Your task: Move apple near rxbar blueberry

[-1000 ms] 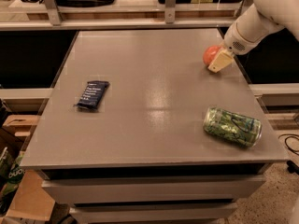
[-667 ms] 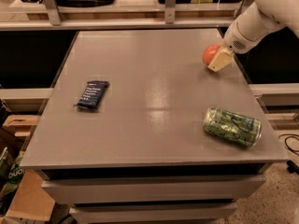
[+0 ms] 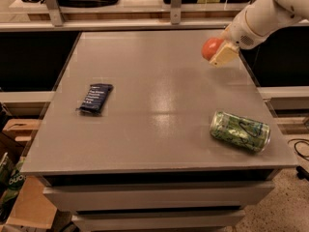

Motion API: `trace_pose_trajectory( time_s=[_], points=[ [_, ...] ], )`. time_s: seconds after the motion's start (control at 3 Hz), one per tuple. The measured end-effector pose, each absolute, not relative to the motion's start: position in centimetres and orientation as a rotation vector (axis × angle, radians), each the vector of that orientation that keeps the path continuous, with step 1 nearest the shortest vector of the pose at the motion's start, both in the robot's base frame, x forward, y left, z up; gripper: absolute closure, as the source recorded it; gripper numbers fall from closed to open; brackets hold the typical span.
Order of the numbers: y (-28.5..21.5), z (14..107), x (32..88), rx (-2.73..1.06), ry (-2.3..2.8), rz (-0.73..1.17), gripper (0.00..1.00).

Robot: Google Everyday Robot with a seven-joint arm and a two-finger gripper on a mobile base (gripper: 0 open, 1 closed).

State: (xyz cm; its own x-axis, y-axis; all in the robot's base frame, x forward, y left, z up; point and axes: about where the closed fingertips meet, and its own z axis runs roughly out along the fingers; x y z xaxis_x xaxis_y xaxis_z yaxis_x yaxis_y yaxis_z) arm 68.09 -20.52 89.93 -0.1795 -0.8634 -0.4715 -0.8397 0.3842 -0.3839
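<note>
The apple [image 3: 210, 47] is small, round and red-orange, at the far right of the grey table [image 3: 154, 129]. My gripper [image 3: 218, 53] comes in from the upper right on a white arm and is shut on the apple, holding it slightly above the tabletop; one pale fingertip [image 3: 224, 56] shows on the apple's right side. The rxbar blueberry [image 3: 95, 98] is a flat dark navy wrapper lying on the left side of the table, far from the apple.
A green drink can [image 3: 240, 131] lies on its side near the table's front right corner. A shelf rail with metal posts [image 3: 174, 6] runs along the far edge. Cardboard boxes [image 3: 19, 197] sit on the floor at left.
The gripper and the apple have moved a little to the left and upward, away from the table's right edge. The bar and the can have not moved.
</note>
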Motion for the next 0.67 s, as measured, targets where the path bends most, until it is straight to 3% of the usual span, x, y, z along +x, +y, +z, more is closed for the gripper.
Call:
trace_pose_trajectory(
  time_s=[0.67],
  points=[
    [-10.9,91.3,64.8,-1.720,1.730,0.212,1.00]
  ],
)
